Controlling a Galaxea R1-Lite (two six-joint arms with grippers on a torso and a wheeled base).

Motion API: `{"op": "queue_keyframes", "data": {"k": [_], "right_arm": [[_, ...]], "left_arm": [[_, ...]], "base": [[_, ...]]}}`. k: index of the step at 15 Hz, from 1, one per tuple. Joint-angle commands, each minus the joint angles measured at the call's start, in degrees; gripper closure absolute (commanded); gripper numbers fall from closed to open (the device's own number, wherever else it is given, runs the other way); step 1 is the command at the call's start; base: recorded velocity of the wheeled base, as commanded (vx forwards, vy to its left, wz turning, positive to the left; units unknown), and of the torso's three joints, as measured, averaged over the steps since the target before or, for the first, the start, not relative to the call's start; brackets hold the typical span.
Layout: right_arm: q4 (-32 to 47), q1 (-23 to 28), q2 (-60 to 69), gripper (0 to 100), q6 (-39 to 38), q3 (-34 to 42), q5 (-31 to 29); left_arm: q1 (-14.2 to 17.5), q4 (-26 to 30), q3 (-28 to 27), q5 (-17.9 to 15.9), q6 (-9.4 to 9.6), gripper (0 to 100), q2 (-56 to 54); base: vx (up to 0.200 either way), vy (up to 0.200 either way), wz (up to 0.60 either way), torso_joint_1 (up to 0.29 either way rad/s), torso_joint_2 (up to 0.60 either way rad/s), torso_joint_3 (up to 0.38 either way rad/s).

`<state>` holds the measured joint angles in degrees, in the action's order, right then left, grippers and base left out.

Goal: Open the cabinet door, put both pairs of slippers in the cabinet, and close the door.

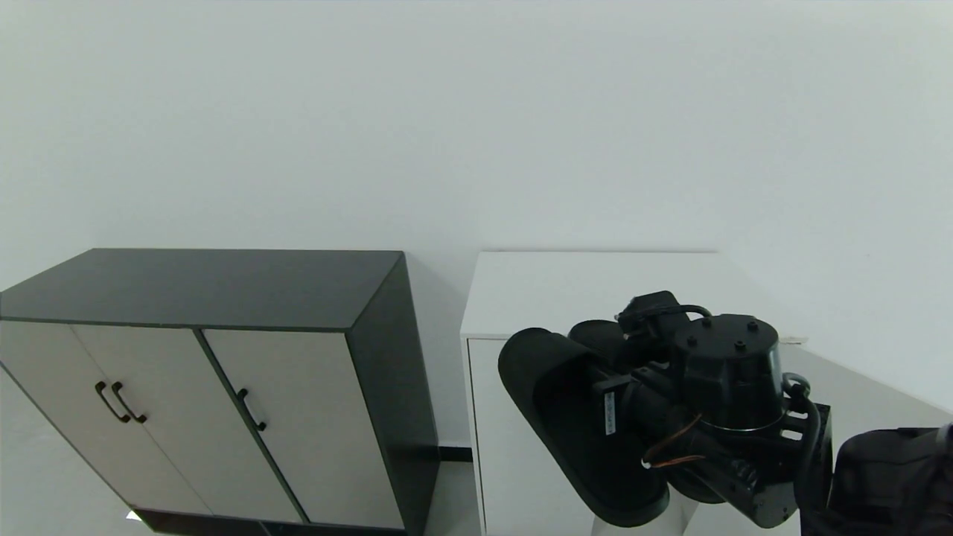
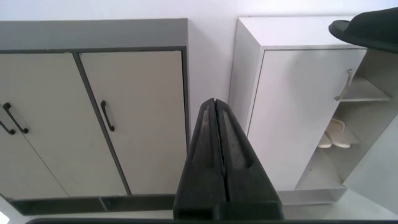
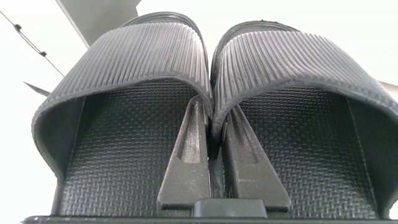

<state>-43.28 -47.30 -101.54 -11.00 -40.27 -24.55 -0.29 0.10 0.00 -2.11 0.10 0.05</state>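
Note:
A pair of black slippers (image 1: 573, 424) hangs in front of the white cabinet (image 1: 595, 286), held side by side. My right gripper (image 3: 212, 106) is shut on their touching inner straps (image 3: 208, 74). In the left wrist view the white cabinet's door (image 2: 305, 112) is shut, with open shelves to its right. A pair of white slippers (image 2: 333, 134) lies on a middle shelf inside. One black slipper (image 2: 367, 28) shows above the cabinet's top corner. My left gripper (image 2: 215, 106) is shut with nothing between its fingers, low down, facing the gap between the two cabinets.
A dark cabinet (image 1: 208, 286) with beige doors and black handles (image 1: 119, 402) stands left of the white one, all doors shut. A narrow gap separates the two. A plain white wall rises behind both.

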Motion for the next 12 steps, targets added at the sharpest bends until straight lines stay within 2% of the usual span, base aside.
{"op": "queue_keyframes", "data": {"k": [1, 12], "right_arm": [[0.03, 0.01, -0.24, 100, 0.01, 0.01, -0.06], [0.03, 0.19, -0.68, 100, 0.10, 0.28, -0.06]], "left_arm": [[0.03, -0.01, 0.00, 0.00, 0.08, 100, 0.04], [0.03, -0.01, 0.00, 0.00, -0.01, 100, 0.04]], "base": [[0.000, -0.200, 0.00, 0.002, 0.00, 0.002], [0.000, -0.200, 0.00, 0.002, 0.00, 0.002]]}}
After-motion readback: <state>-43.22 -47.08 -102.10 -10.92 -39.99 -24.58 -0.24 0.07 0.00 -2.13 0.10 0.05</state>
